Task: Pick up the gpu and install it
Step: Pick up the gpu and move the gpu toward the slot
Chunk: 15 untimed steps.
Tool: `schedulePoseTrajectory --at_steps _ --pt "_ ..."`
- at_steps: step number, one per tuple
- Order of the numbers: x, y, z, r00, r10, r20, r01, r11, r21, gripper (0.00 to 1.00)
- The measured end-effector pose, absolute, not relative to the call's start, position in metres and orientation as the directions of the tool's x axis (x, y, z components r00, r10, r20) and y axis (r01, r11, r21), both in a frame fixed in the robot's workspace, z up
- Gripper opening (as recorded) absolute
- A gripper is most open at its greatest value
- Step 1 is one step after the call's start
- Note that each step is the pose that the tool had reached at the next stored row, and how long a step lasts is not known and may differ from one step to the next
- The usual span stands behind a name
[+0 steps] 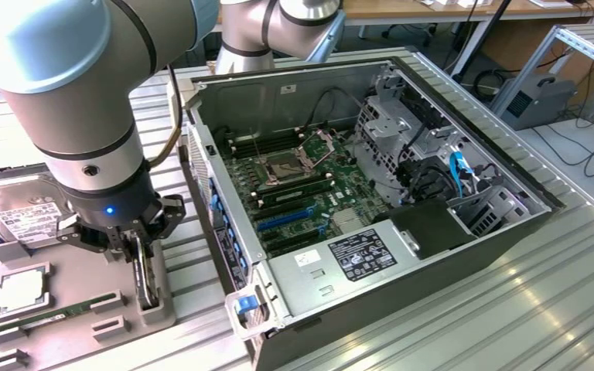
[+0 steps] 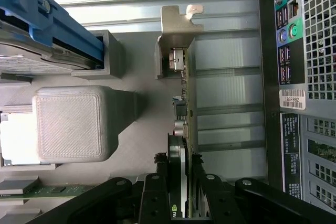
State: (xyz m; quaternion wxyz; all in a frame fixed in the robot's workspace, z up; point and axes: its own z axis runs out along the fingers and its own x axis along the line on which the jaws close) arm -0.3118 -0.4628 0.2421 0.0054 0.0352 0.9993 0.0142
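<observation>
Figure: The black two-fingered gripper [image 1: 142,246] of the grey robot arm stands low over a grey printed parts tray [image 1: 70,282]. Its fingers [image 2: 160,182] are clamped on both faces of the gpu [image 2: 186,93], a thin dark circuit card with a shiny silver end bracket. The card stands on edge in a tray slot, just beside the open black computer case [image 1: 431,309], on the exterior view's left.

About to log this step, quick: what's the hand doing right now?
Hand: closed on the gpu, which stands on edge in its grey holder.
</observation>
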Motion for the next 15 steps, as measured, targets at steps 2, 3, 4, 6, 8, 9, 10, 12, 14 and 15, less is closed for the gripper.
schedulePoseTrajectory --at_steps 2,3,4,6,8,9,10,12,14,15 --pt "-0.3118 -0.4628 0.2466 -0.997 0.071 -0.009 0.070 0.997 0.033 0.29" --pt "-0.3118 -0.4628 0.2470 -0.997 0.071 -0.009 0.070 0.997 0.033 0.29" --pt "-0.3118 -0.4628 0.2465 -0.997 0.071 -0.009 0.070 0.997 0.033 0.29" --pt "-0.3118 -0.4628 0.2397 -0.997 0.071 -0.009 0.070 0.997 0.033 0.29" --pt "-0.3118 -0.4628 0.2385 -0.997 0.071 -0.009 0.070 0.997 0.033 0.29" --pt "-0.3118 -0.4628 0.2385 -0.997 0.071 -0.009 0.070 0.997 0.033 0.29" --pt "-0.3118 -0.4628 0.2385 -0.997 0.071 -0.009 0.070 0.997 0.033 0.29" --pt "-0.3118 -0.4628 0.2385 -0.997 0.071 -0.009 0.070 0.997 0.033 0.29" --pt "-0.3118 -0.4628 0.2385 -0.997 0.071 -0.009 0.070 0.997 0.033 0.29" --pt "-0.3118 -0.4628 0.2385 -0.997 0.071 -0.009 0.070 0.997 0.033 0.27"
